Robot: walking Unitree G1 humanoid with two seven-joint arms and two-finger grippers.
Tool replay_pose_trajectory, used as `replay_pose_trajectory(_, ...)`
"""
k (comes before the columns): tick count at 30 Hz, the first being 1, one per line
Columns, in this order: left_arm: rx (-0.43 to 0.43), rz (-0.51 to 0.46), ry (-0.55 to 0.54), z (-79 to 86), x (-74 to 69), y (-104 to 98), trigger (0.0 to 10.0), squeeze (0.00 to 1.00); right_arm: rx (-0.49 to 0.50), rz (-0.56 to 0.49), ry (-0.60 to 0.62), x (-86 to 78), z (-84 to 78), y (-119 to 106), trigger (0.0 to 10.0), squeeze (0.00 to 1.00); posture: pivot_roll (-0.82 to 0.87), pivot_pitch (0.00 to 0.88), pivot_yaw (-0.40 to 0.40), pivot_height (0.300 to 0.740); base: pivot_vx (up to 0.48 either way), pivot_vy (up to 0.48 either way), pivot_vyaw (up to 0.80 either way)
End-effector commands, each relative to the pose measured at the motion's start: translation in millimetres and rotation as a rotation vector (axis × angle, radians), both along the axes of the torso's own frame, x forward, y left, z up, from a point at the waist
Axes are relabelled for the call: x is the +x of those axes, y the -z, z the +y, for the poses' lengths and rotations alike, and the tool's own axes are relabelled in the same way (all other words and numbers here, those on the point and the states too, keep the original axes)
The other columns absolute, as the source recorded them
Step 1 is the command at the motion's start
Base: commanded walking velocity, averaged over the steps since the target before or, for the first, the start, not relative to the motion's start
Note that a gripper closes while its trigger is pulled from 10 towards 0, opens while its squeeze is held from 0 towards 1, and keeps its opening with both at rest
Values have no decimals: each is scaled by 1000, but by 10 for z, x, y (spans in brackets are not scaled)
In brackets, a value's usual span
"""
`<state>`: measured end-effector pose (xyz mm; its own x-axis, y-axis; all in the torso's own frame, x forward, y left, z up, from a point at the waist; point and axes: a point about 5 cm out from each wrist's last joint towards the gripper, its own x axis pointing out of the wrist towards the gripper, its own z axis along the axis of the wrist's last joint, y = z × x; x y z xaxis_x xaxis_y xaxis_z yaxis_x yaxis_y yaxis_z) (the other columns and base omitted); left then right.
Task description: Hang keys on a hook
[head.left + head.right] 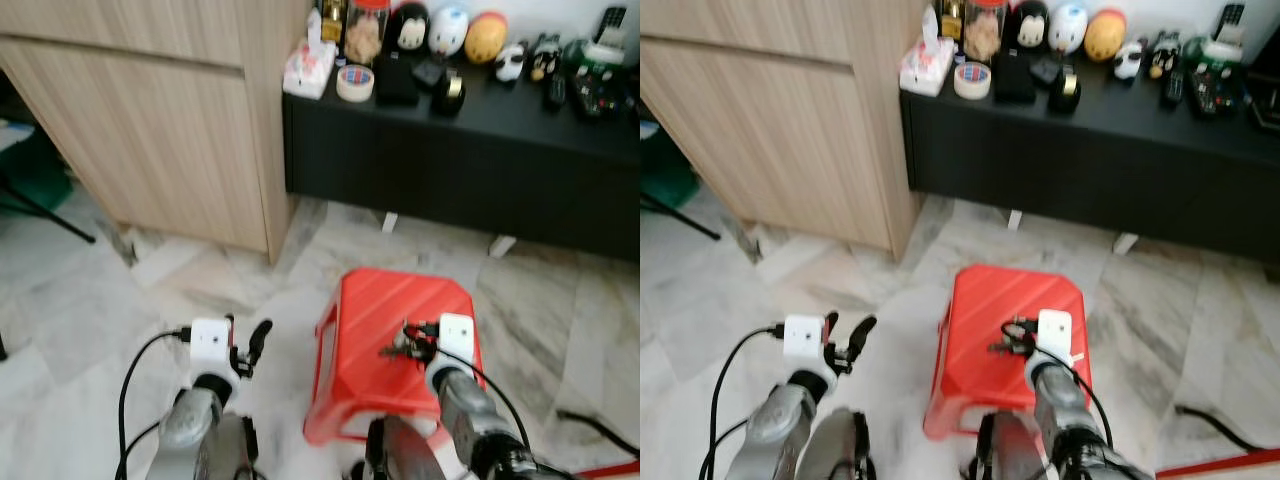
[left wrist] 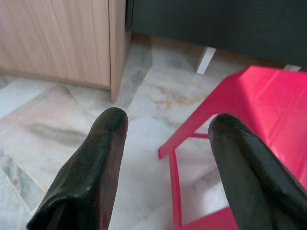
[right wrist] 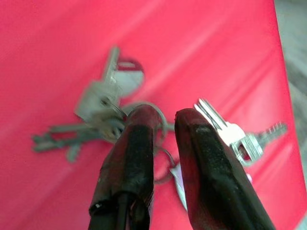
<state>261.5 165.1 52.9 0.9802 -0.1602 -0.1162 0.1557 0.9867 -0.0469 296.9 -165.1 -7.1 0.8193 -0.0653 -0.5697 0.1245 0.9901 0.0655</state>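
A bunch of silver keys (image 3: pixel 103 108) on a ring lies on top of a red plastic stool (image 1: pixel 390 300). My right gripper (image 3: pixel 165 117) is down over the stool top, its two black fingers nearly together and not yet gripping the key ring, with keys spread to either side of them. In the left eye view the keys (image 1: pixel 398 348) are a dark cluster at the tip of the right gripper (image 1: pixel 412 338). My left gripper (image 1: pixel 246 340) hovers open above the floor to the left of the stool, with nothing between its fingers (image 2: pixel 108 143).
A light wooden cabinet (image 1: pixel 150 120) stands at the back left. A low black sideboard (image 1: pixel 450 150) behind the stool carries a tape roll (image 1: pixel 354 82), figurines and remotes. Marble floor (image 1: pixel 250 270) surrounds the stool. A black cable (image 1: pixel 590 425) lies at the right.
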Motion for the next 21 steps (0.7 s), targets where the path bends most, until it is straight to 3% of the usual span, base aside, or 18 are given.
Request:
replay_pose_trajectory(1,-7,21,1,1,-49,27,10000,0,2,48,17,-51,-31,57,10000,0,91,276,-99,633,0,0,0)
replay_pose_trajectory(9,-1,53,0,29,-177,16,10000,0,-7,143,-89,-153,37,166,10000,0,98,286,-96,633,0,0,0)
replay_pose_trajectory(21,3,73,28,33,-149,-4,10000,0,-15,224,-236,-308,123,295,10000,0,86,273,-95,633,0,0,0)
